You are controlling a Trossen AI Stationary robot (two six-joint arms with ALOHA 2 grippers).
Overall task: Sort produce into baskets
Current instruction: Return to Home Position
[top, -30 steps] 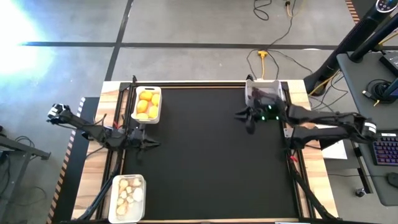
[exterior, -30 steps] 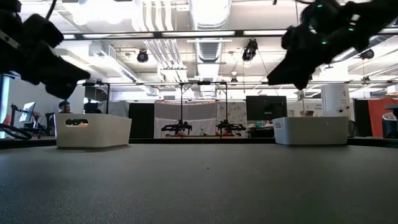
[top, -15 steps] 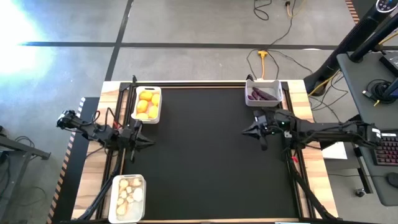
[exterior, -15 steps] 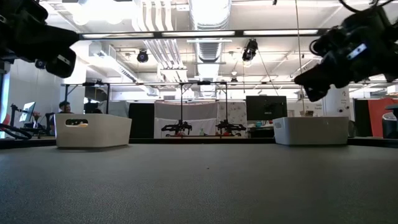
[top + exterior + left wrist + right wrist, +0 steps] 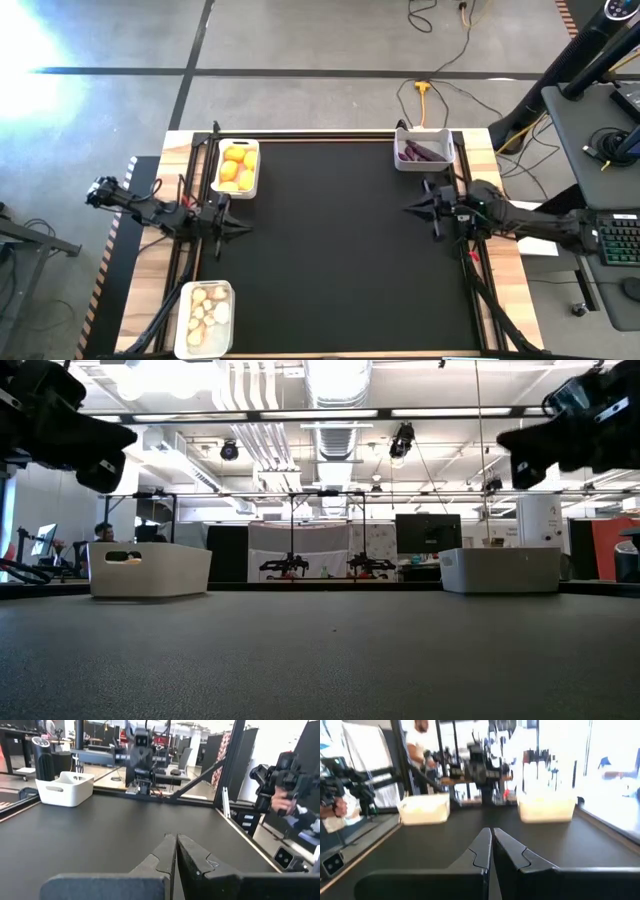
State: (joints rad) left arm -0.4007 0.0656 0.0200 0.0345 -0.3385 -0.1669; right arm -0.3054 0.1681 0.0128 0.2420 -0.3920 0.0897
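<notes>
Now, clock face: read on the high view from the centre of the mat (image 5: 335, 250), with 12 at the far edge.
Lemon bin (image 5: 236, 143): white, at 11 o'clock in the mat's far corner. It holds several lemons (image 5: 233, 157) packed close together.
Purple bin (image 5: 437, 134): white, at 1 o'clock in the other far corner. A few purple pieces (image 5: 419, 153) lie in it toward its near wall, and part of its floor is bare.
Beige bin (image 5: 205, 285): white, at 8 o'clock in the mat's near left corner. It is filled with beige pieces (image 5: 205, 315) that touch one another.
Low view: the two far bins stand upright and well apart. Their walls hide what is inside.
Left gripper (image 5: 240, 227): at 9 o'clock over the mat's edge, between the lemon bin and the beige bin and nearer the lemon bin. It points toward 3 o'clock. Its fingers (image 5: 162, 857) are pressed together and hold nothing.
Right gripper (image 5: 408, 208): between 2 and 3 o'clock, on the near side of the purple bin and apart from it. It points toward 9 o'clock. Its fingers (image 5: 510, 857) are pressed together and hold nothing.
Height: in the low view both arms hang high above the mat, at the picture's upper corners.
</notes>
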